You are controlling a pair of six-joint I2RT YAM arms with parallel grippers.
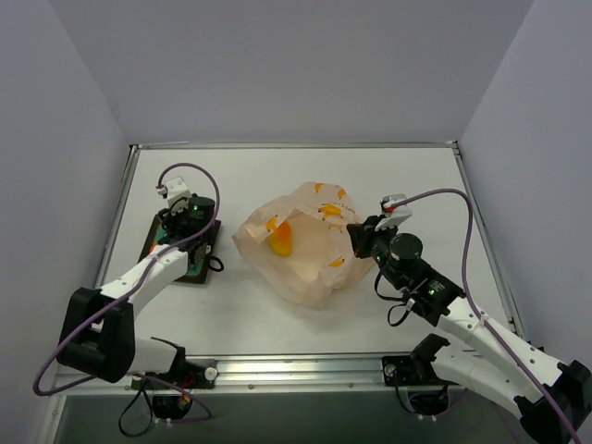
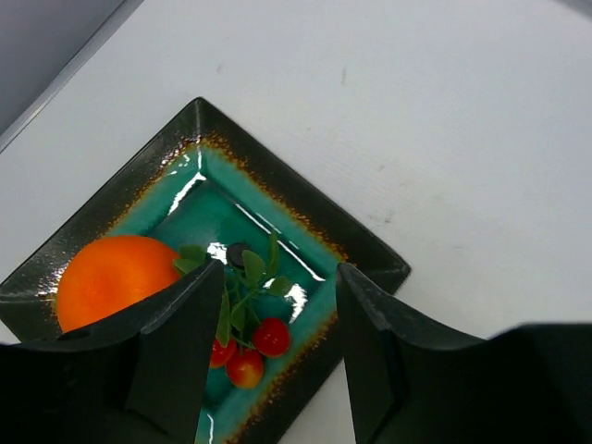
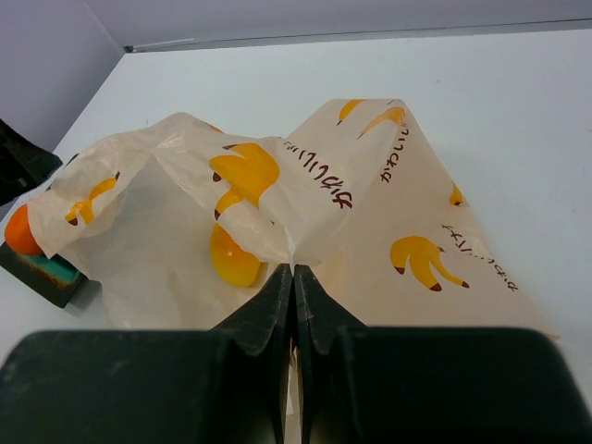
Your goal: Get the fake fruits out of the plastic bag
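Left hand (image 2: 279,277), jaws apart, over dish (image 2: 139,176) holding orange ball (image 2: 111,277) and berries (image 2: 268,338). Right hand (image 3: 293,277) clamps bag (image 3: 370,213) fold; lemon (image 3: 231,264) inside bag.

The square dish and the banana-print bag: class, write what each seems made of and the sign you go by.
The dish: probably glazed ceramic; glossy teal inside with bright highlights, dark speckled rim. The bag: likely thin plastic film; crinkled, with sharp creases, and slightly see-through.
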